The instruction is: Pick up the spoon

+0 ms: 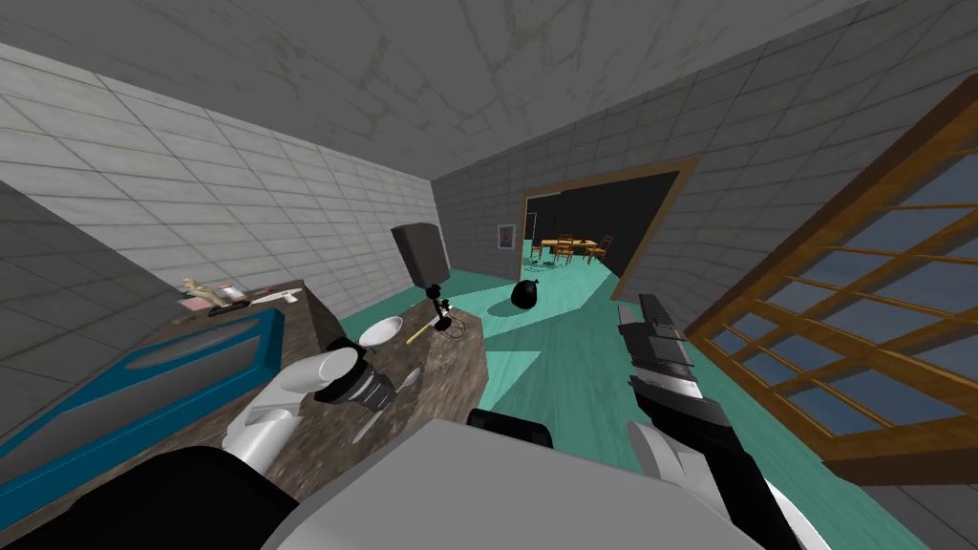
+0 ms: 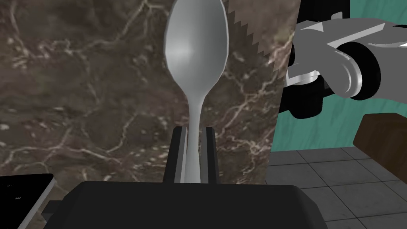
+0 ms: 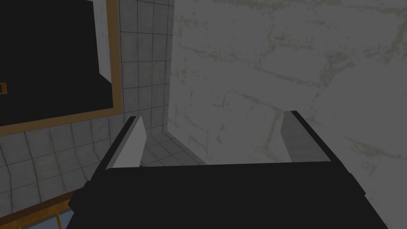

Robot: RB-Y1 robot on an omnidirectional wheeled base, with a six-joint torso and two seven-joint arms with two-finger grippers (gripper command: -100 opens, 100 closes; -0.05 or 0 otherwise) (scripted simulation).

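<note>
Spoon (image 2: pixel 196 51) was pinched by its handle in the left hand (image 2: pixel 194 131) over the near end of the marbled table (image 2: pixel 79 99). The grasp looked made, with a steady lift due next. The right hand (image 3: pixel 214 115) hung spread.

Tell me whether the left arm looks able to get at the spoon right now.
Yes, it seems so: the left pincer is shut on the handle of the spoon over the marble counter, nothing between.

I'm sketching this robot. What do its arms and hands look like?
Left arm: rounded white shells, dark joints, grey wrist. Right arm: blocky black and grey segments. Left hand and right hand: each a dark box with two light grey blade fingers.
</note>
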